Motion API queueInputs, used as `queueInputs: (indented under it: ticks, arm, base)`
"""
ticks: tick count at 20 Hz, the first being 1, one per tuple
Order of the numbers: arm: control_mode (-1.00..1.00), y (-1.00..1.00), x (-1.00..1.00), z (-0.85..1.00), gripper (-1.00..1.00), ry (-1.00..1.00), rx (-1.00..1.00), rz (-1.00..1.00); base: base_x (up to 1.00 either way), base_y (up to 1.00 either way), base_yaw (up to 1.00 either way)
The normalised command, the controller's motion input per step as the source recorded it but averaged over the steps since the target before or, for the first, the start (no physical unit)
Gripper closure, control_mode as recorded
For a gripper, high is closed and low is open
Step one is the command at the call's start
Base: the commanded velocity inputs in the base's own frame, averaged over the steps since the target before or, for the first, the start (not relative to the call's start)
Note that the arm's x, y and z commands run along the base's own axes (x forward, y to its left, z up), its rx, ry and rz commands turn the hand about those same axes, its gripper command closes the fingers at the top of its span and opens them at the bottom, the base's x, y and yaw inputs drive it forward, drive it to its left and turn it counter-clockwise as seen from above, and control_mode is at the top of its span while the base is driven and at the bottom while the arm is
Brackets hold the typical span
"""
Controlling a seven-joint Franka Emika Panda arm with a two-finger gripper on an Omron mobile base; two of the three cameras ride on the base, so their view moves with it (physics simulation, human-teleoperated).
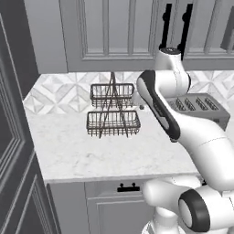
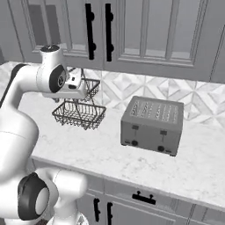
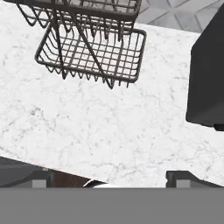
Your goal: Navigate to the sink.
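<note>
Parked facing a marble countertop [image 1: 82,151] bearing a toaster [image 2: 153,124] and a two-tier wire basket [image 1: 112,122]; no sink anywhere here. Risk while driving off: raised arm clipping toaster or basket. Hand [image 3: 109,180] tips set wide, empty.

White marble countertop [image 1: 77,155], with grey veins, across the middle of the left base view and the lower half of the right base view [image 2: 110,158]. On it, a two-tier dark wire basket rack [image 1: 112,119], at centre of the left base view and at left of the right base view [image 2: 80,113]. To the right, well apart from it, a grey toaster [image 2: 153,124], standing upright near the tiled wall.
</note>
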Motion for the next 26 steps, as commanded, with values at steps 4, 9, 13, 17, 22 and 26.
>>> queueInputs:
  ticks: [4,9,13,17,22,26]
  arm:
    - [1.00,0.00,0.00,0.00,-1.00,0.00,0.00,0.00]
    - [1.00,0.00,0.00,0.00,-1.00,0.00,0.00,0.00]
    - [1.00,0.00,0.00,0.00,-1.00,0.00,0.00,0.00]
    - [1.00,0.00,0.00,0.00,-1.00,0.00,0.00,0.00]
    - [1.00,0.00,0.00,0.00,-1.00,0.00,0.00,0.00]
    - [1.00,0.00,0.00,0.00,-1.00,0.00,0.00,0.00]
  base:
    - [0.00,-0.57,-0.66]
    - [0.00,-0.91,-0.58]
    - [0.05,-1.00,-0.56]
    - [0.13,-0.92,-0.56]
    - [0.24,-0.90,-0.53]
    - [0.52,-0.99,-0.45]
